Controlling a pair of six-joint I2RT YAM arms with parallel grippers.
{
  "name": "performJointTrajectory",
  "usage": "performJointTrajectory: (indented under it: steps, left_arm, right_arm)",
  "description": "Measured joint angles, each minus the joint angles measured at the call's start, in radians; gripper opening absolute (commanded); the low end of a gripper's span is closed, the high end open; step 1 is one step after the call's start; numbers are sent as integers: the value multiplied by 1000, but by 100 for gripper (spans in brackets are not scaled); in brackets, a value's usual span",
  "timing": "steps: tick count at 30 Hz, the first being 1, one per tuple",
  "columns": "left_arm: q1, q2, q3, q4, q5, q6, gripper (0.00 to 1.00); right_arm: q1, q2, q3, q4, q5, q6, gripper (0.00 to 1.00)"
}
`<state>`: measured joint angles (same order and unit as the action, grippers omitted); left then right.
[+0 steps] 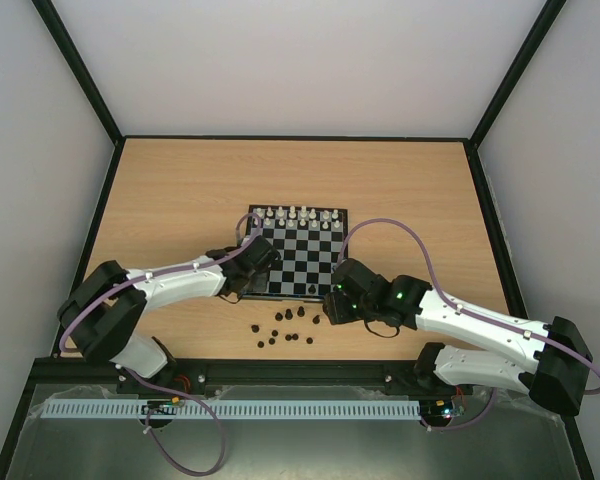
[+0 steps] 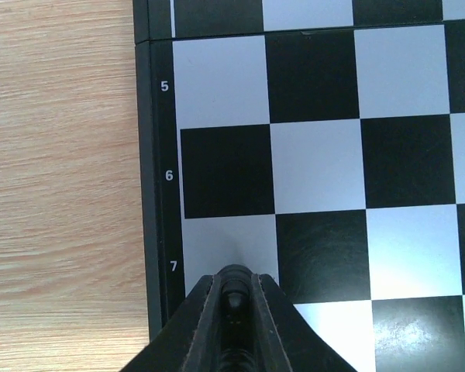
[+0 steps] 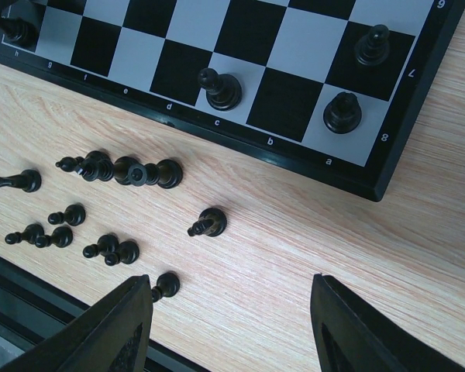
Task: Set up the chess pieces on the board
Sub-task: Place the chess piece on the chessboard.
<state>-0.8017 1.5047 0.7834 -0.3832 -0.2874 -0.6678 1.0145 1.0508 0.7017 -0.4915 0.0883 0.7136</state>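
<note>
Mostly chess pieces [image 3: 128, 170] on board [image 3: 184, 68], R tool [image 3: 231, 288] wide, L tool [image 2: 234, 285] maybe pinching one.

Two slim arms, left arm [image 1: 170, 284] and right arm [image 1: 480, 322], have white shells and bulky black joints. A thin purple cable [image 1: 385, 220] loops along each. The right gripper [image 3: 229, 280] has matte black wedge fingers [image 3: 116, 333].

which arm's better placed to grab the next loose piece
Right: the right gripper is open beside the loose black pieces on the table; the left gripper is over the board, shut on a small piece.
</note>
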Motion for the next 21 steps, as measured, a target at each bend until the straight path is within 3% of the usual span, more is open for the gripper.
performJointTrajectory:
  steps: [10, 17, 21]
  left_arm:
    - [0, 4, 0, 21, -3, 6, 27]
    - [5, 4, 0, 23, -10, 6, 26]
    - [5, -3, 0, 20, -10, 7, 17]
  right_arm:
    - [0, 0, 0, 0, 0, 0, 57]
    - [1, 0, -1, 0, 0, 0, 57]
    - [2, 0, -5, 0, 0, 0, 57]
